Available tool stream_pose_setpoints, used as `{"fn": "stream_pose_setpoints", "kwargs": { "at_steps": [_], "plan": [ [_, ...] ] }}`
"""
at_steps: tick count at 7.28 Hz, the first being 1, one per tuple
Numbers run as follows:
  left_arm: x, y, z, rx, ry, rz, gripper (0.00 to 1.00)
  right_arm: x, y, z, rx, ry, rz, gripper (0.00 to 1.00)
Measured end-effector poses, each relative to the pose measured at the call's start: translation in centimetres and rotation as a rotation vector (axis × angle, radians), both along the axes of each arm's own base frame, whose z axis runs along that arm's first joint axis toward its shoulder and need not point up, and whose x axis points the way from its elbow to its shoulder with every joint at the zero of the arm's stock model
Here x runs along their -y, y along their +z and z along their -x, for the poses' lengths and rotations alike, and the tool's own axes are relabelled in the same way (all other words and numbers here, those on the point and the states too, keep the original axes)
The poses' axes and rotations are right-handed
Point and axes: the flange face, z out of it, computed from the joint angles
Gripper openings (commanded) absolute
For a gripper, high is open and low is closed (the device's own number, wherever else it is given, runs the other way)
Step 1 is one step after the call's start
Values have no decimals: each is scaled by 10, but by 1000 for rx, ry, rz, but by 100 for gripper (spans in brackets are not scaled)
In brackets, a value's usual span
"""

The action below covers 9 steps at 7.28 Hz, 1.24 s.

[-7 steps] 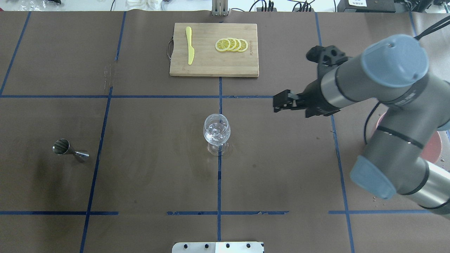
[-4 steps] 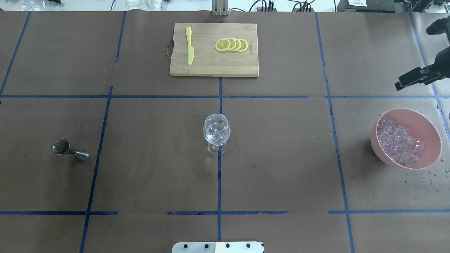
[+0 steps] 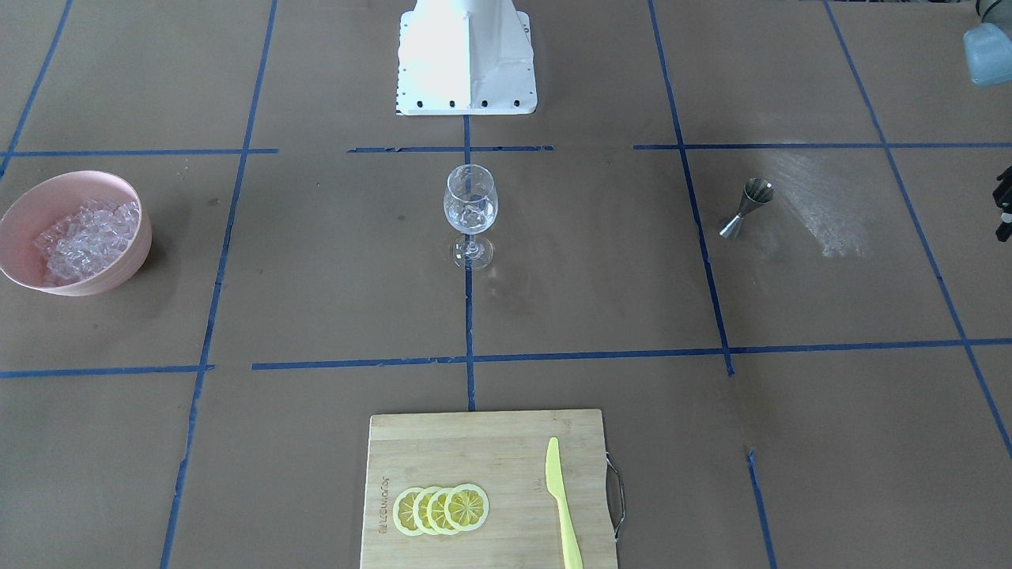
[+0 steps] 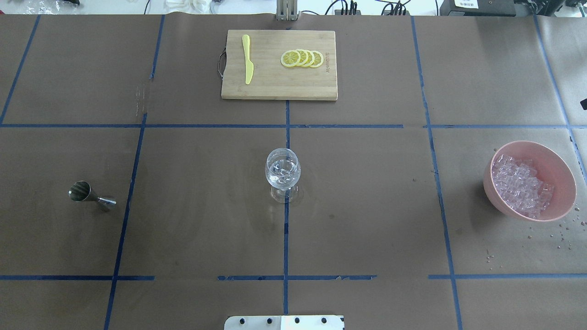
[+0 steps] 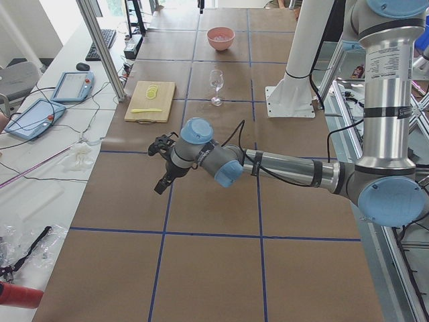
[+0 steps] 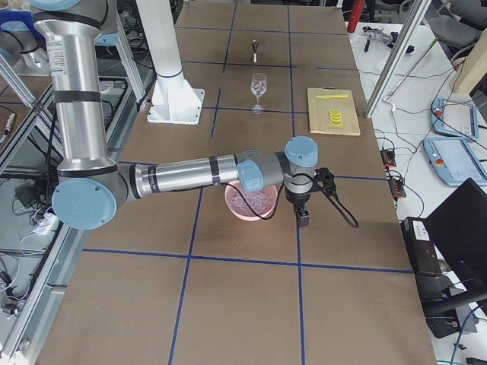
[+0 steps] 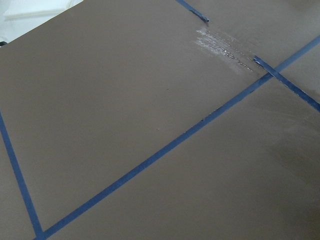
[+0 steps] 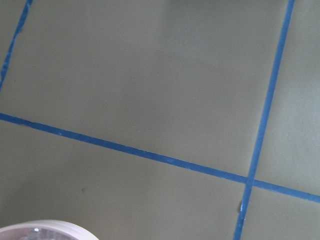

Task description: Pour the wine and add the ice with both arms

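The wine glass (image 4: 283,174) stands at the table's middle with a few clear ice cubes (image 4: 280,168) in it; it also shows in the front view (image 3: 470,207). The pink bowl (image 4: 563,168) at the right holds many ice cubes (image 4: 520,185). My right gripper (image 6: 303,220) hangs past the bowl's outer side, off the overhead view but for a dark sliver. My left gripper (image 5: 161,186) hovers over bare table far to the left. I cannot tell whether either is open or shut. No wine bottle shows.
A steel jigger (image 4: 91,196) stands left of the glass. A cutting board (image 4: 321,89) at the far side carries lemon slices (image 4: 301,58) and a yellow knife (image 4: 247,59). Water drops (image 4: 562,229) lie by the bowl. The white base block (image 3: 466,55) is in front of the glass.
My right arm has swung from near the glass out to the right and left the overhead view, uncovering the pink bowl. The glass, jigger and board have not moved.
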Motion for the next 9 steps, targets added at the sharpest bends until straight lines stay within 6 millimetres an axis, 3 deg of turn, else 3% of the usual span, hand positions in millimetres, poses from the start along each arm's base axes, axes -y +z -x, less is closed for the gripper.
{"fn": "stream_pose_setpoints", "kwargs": {
  "at_steps": [2,4,6,9],
  "plan": [
    [-10,20,8,-56,61,104,100,-3,16,-21,9,1,32,100],
    [-28,38,7,-125,97,188,100,-8,26,-27,16,-13,67,100],
    [-40,26,8,-167,98,218,100,-13,33,-31,11,-40,71,100],
    [-68,26,23,-130,124,290,100,-22,37,-32,0,-97,69,100]
  ]
}}
